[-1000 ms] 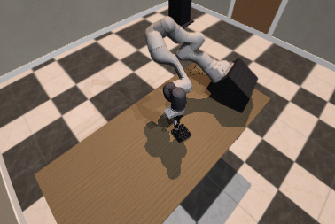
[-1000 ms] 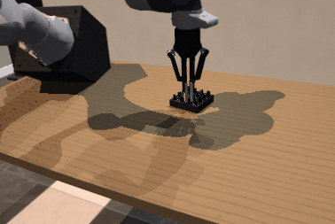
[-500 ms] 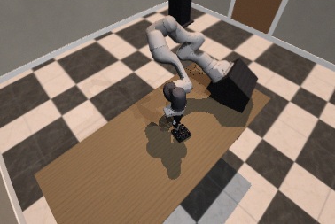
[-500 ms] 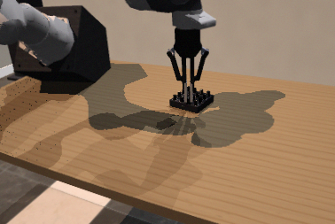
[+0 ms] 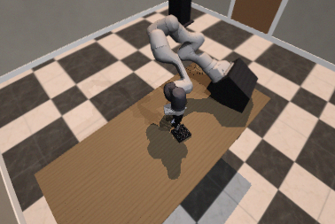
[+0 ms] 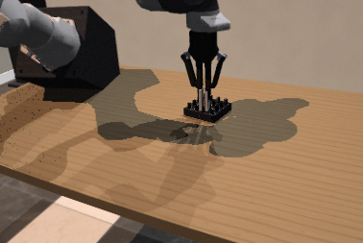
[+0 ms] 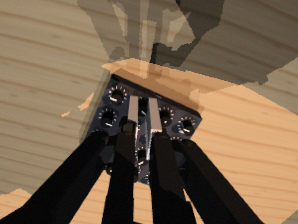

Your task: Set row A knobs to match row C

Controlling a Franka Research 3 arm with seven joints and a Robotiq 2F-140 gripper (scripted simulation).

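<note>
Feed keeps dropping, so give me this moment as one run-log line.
arm: over small black knob box | jaws: nearly closed on one knob | box: upright on wooden table | knob id, pointer marks: unreadable

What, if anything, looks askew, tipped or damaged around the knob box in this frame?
Nothing stands out. The knob box sits flat on the table, not tipped. The gripper is straight above it, fingers nearly together around one knob in the wrist view. No visible damage or loose parts.

Hand (image 6: 204, 99) shut on knob, knob box (image 6: 207, 110).
</note>
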